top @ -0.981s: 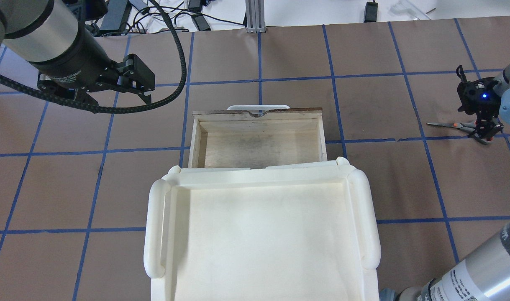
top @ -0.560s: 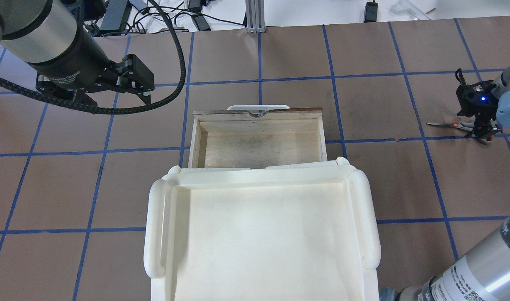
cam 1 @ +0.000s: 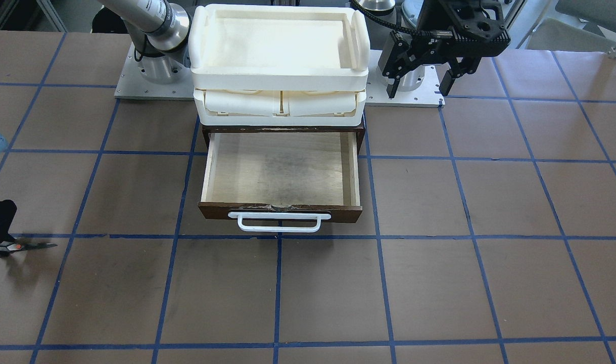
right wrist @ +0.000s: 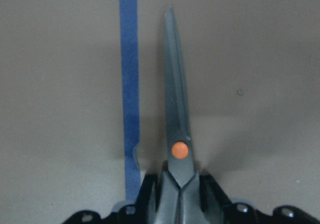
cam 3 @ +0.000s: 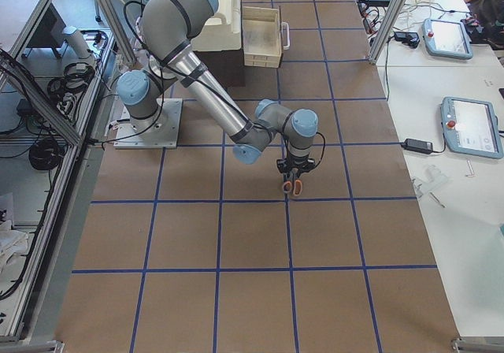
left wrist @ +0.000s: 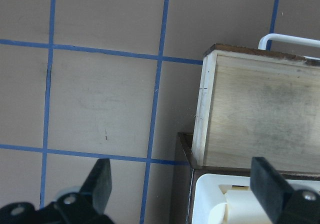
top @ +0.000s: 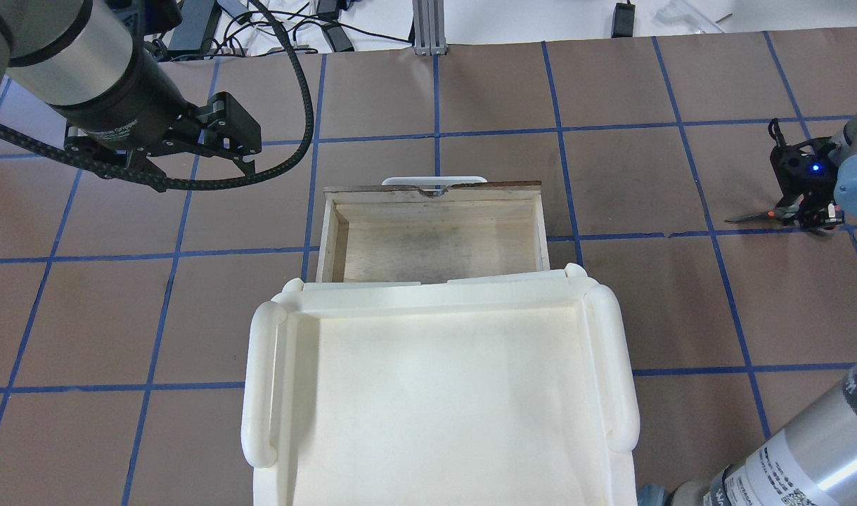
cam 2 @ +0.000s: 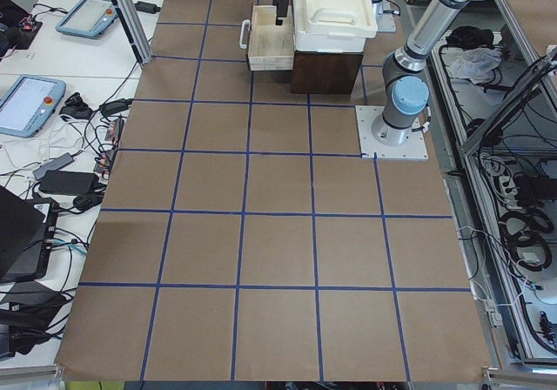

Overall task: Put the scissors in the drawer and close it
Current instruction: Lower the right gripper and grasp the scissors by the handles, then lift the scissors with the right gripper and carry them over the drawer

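The scissors (top: 755,216) are at the table's far right, dark blades closed and pointing toward the drawer, orange pivot dot showing in the right wrist view (right wrist: 179,150). My right gripper (top: 813,211) is closing on their handles as they lie on the brown table; they also show in the front view (cam 1: 29,246). The wooden drawer (top: 435,242) is pulled open and empty, its white bar handle (cam 1: 279,223) facing away from me. My left gripper (top: 247,150) is open and empty, hovering left of the drawer, also seen in the front view (cam 1: 420,83).
Cream plastic trays (top: 265,393) are stacked on the dark cabinet over the drawer's rear part, also in the front view (cam 1: 277,79). Blue tape lines grid the table. Cables and power bricks (top: 280,28) lie beyond the far edge.
The scissors lay flat under the right gripper; now the gripper is closing on the handles, and the blade tip has shifted slightly toward it. The left arm has barely moved.
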Robot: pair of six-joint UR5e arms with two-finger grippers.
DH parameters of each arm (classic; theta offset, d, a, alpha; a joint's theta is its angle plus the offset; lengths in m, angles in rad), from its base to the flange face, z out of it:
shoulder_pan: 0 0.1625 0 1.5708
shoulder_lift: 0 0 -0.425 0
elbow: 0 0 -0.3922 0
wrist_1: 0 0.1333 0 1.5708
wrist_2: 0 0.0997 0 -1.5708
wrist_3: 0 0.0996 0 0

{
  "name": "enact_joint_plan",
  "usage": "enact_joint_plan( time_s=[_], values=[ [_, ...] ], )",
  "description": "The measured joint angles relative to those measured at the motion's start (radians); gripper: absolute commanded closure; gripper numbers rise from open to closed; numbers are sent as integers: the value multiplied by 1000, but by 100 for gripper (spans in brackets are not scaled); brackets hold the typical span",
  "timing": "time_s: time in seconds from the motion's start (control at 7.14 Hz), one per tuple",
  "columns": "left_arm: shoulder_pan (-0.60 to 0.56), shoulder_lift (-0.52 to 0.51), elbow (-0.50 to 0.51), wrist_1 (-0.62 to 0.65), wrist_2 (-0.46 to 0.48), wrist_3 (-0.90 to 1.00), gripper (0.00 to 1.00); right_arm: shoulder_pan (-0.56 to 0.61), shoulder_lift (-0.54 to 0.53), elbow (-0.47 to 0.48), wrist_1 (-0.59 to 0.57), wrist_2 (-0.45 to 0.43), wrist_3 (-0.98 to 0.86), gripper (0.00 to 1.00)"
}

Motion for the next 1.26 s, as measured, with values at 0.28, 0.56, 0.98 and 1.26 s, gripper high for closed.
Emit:
enact_joint_plan(
  time_s=[0.28,0.56,0.98,1.26],
  values=[
    [0,-9,0,2,-2,-3,0,-1,-3,-1,14,-18,5,100],
    [0,-17,-1,1,-4,-12,0,0,-9,-22,62,-14,15,100],
    [-1,-19,-4,1,-4,-17,0,9,-66,-104,185,51,82,100],
    [-1,-22,-8,9,-4,-17,0,47,-135,-119,244,64,167,100]
  ],
)
